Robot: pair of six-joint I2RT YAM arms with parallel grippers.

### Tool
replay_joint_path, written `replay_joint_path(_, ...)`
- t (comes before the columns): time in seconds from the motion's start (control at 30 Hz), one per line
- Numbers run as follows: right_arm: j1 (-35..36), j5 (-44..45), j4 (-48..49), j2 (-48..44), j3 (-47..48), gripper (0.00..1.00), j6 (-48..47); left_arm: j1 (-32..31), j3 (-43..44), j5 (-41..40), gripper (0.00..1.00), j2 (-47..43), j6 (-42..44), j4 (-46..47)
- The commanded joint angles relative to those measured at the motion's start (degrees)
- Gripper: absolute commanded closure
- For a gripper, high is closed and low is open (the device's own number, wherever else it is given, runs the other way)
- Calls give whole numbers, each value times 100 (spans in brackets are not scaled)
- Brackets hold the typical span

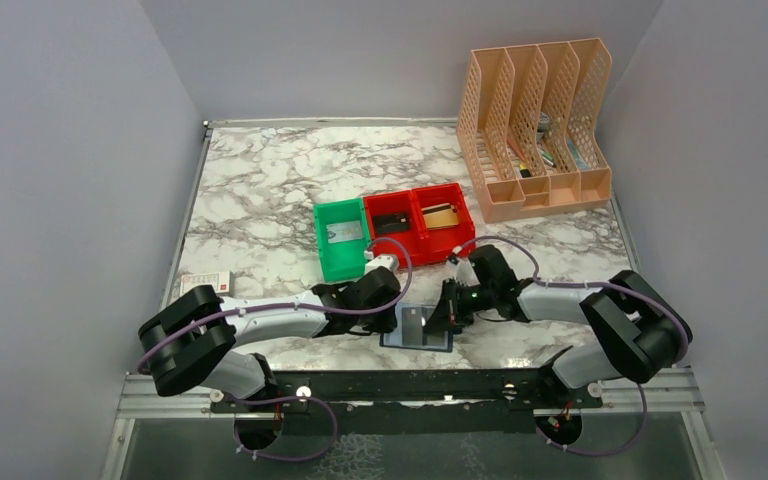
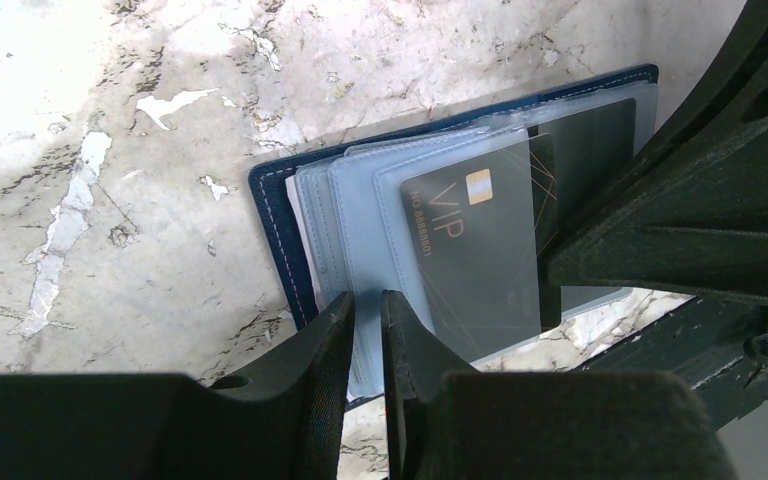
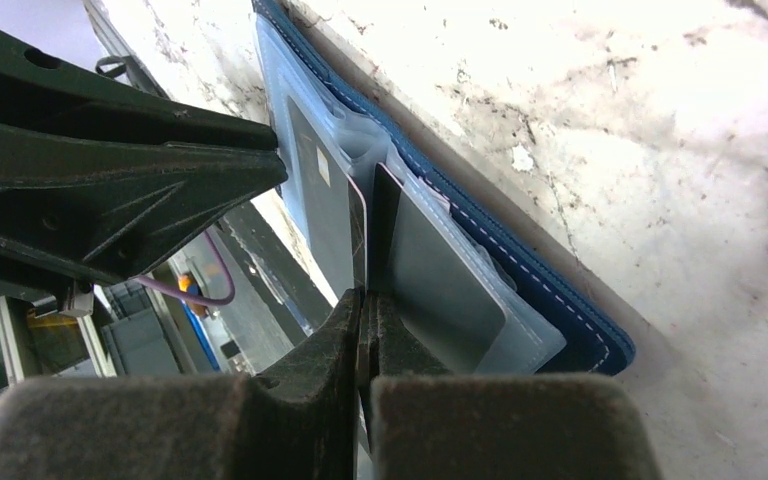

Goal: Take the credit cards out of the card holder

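Marble table [image 1: 260, 190] carried everything; peach file organizer [image 1: 535, 130] stood far beyond the right hand [image 3: 365, 300], well apart from it; twin red bins [image 1: 420, 225] and a green bin [image 1: 340, 240] sat side by side just beyond both hands. Card holder [image 2: 270, 190] lay open flat on the table directly between the two hands, navy cover down, grey-blue inner panels and clear sleeves fanned upward. Left hand [image 2: 368, 305] stood at the holder's near edge, fingers [image 2: 335, 335] drawn to a narrow slit with the edge of a grey-blue panel pinched in it. Right hand met the holder from the opposite side, fingers fully closed on the thin edge of a black card [image 2: 480, 260] marked VIP; the card lay partly under a clear sleeve, just ahead of the left hand's fingertips.
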Motion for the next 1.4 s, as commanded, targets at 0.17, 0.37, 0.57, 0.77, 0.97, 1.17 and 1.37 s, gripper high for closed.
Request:
replay_joint_path(0.17,-323,-88,-526,-120,6,99,-346,-24,-172,-253,80,164,24,-512)
replay_joint_path(0.37,-379,34,-711,-456,28,99,-396,-20,-174,-255,80,130,6,-513)
replay_joint_path(0.57,-455,44,-896,-587,29,99,-441,-24,-148,-277,80,38,21,-527)
replay_joint_path(0.77,-458,-213,-474,-479,-42,99,-193,-24,90,-353,74,-337,8,-716)
replay_joint_path(0.97,-455,-230,-130,-316,-108,99,9,-24,343,-221,64,-837,75,-348)
replay_joint_path(1.17,-456,-156,-67,-236,-162,99,46,-24,274,552,63,-492,164,691)
replay_joint_path(1.37,-455,-153,65,-230,-268,99,126,-41,280,726,74,156,160,772)
